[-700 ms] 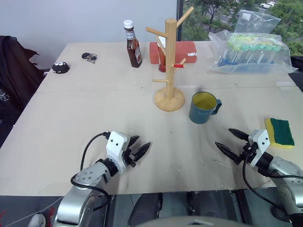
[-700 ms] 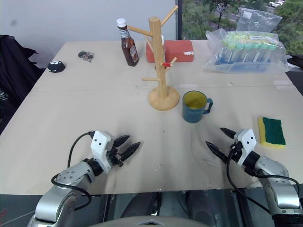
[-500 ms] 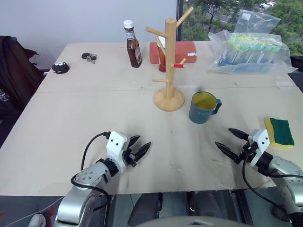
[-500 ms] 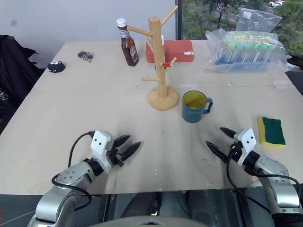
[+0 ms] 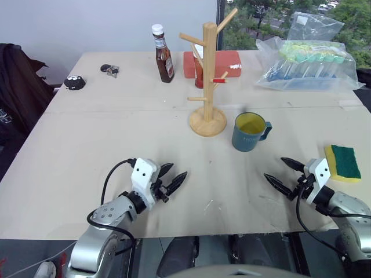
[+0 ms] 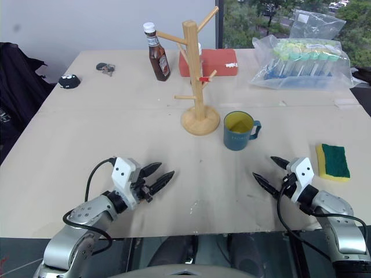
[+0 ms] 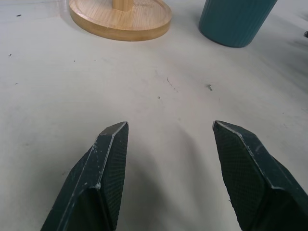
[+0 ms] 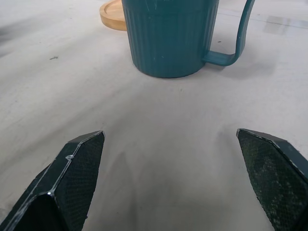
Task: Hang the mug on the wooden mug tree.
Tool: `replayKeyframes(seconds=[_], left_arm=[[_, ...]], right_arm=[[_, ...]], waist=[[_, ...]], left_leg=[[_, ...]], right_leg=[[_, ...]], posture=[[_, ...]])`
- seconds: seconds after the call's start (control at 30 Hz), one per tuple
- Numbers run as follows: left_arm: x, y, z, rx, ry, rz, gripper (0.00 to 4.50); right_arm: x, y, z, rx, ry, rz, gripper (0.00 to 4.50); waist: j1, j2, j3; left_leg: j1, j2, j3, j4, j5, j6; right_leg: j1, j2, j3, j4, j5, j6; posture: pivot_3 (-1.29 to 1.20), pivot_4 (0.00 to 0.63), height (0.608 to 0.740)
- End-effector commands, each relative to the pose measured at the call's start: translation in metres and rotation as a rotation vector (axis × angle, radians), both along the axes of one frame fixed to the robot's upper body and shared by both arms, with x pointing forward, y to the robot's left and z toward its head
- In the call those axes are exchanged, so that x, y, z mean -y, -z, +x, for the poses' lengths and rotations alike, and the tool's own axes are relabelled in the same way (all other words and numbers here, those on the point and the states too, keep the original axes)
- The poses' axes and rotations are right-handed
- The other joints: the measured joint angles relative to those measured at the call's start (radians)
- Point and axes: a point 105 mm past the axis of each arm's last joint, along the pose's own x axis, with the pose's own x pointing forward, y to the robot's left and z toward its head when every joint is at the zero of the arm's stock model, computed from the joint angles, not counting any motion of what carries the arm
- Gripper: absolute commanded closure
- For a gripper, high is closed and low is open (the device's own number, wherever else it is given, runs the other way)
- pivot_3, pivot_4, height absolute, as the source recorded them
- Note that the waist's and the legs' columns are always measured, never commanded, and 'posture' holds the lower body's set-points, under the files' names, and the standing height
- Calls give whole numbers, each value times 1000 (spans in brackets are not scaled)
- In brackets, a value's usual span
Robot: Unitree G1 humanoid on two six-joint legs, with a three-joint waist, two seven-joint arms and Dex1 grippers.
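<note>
The teal-blue mug (image 5: 249, 133) with a yellow inside stands upright on the table, its handle turned to the right. Just left of it rises the wooden mug tree (image 5: 207, 69) on its round base, one peg red-tipped. My right gripper (image 5: 275, 168) hovers low near the front right, open wide and pointing at the mug (image 8: 171, 38), a short gap away. My left gripper (image 5: 173, 174) rests near the front left, open with nothing between its fingers, facing the tree's base (image 7: 120, 21) and the mug (image 7: 238, 21).
A brown sauce bottle (image 5: 163, 55) and a red box (image 5: 223, 61) stand behind the tree. A plastic bag of tubes (image 5: 310, 63) lies at the back right, and a yellow-green sponge (image 5: 343, 162) sits beside my right gripper. Keys (image 5: 110, 70) and a small black object (image 5: 74, 83) lie at the back left.
</note>
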Motion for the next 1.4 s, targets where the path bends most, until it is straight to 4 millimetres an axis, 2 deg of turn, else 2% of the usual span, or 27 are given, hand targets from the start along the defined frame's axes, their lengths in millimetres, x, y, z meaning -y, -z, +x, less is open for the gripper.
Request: replayKeyframes(seconds=[0.03, 0.13, 0.23, 0.37, 0.57, 1.0, 1.27, 1.4], left_arm=[[6, -14, -2, 59, 32, -9, 1620], [10, -19, -1, 84, 64, 2, 1620], [21, -32, 2, 112, 139, -22, 1620], [42, -52, 8, 151, 270, -32, 1620], [57, -62, -1, 136, 419, -3, 1620], [56, -70, 1, 142, 436, 39, 1620], [58, -70, -1, 139, 435, 46, 1620], [60, -80, 1, 198, 425, 30, 1620]], right_arm=[[7, -11, 4, 57, 42, 5, 64], [10, -16, 15, 82, 108, 19, 64], [10, -27, 30, 123, 171, 60, 64], [8, -33, 58, 163, 243, 73, 64], [5, -36, 86, 201, 299, 94, 64], [-11, -43, 99, 154, 130, 49, 64], [-16, -40, 110, 90, 67, 4, 64], [-20, -40, 112, 76, 35, -5, 64]], waist=[[0, 0, 0], [0, 0, 0], [-1, 0, 0], [-2, 0, 0], [-11, 0, 0], [-13, 1, 0], [-12, 1, 0], [-12, 1, 0]], left_leg=[[0, 0, 0, 0, 0, 0], [0, 0, 0, 0, 0, 0], [0, 0, 0, 1, 0, 0], [0, 0, 0, 1, 0, 0], [0, 0, 0, -1, 3, -5], [-3, -1, 1, -1, 3, -5], [-3, 0, 1, -1, 3, -5], [-3, -1, 1, -1, 3, -5]], right_leg=[[0, 0, 0, 0, 0, 0], [0, 0, 0, 0, 0, 0], [0, 1, 0, 0, 0, 0], [0, 3, 0, 0, 0, 0], [-2, 4, 1, 0, 0, 0], [-4, 4, 1, 0, 1, 0], [-4, 4, 1, 0, 1, 0], [-4, 4, 1, 0, 1, 0]], posture=[[0, 150, 740], [0, 150, 740], [0, 150, 740], [0, 150, 740], [0, 150, 740], [0, 150, 740], [0, 150, 740], [0, 150, 740]])
